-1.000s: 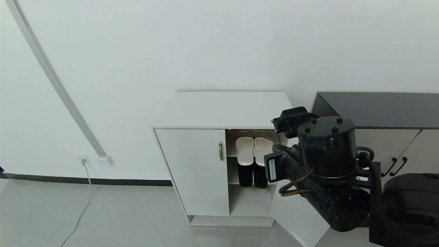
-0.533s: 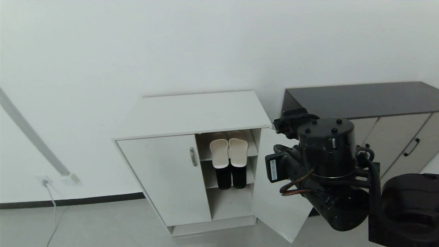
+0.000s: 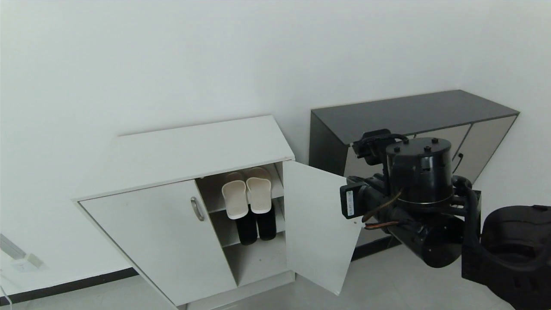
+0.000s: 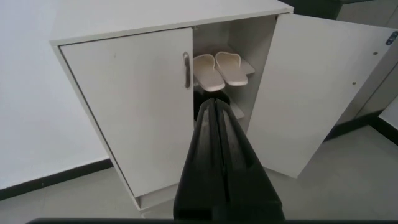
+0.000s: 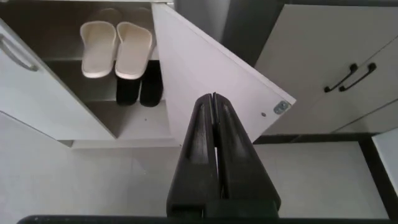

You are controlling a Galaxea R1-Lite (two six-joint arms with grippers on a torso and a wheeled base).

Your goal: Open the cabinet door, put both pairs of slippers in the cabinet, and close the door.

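Note:
The white cabinet stands against the wall with its left door closed and its right door swung open. Inside, a pair of white slippers lies on the upper shelf and a pair of black slippers on the shelf below. My right arm is right of the open door, and my right gripper is shut and empty, pointing at the open door. My left gripper is shut and empty in front of the opening, facing the white slippers.
A dark-topped grey cabinet with black handles stands just right of the white one, behind the open door. The left door carries a metal handle. A wall socket box sits low at the far left. Bare grey floor lies in front.
The whole head view has swung to the right, so the camera moved: the white cabinet now sits lower left and the dark cabinet shows in full. The slippers rest as before.

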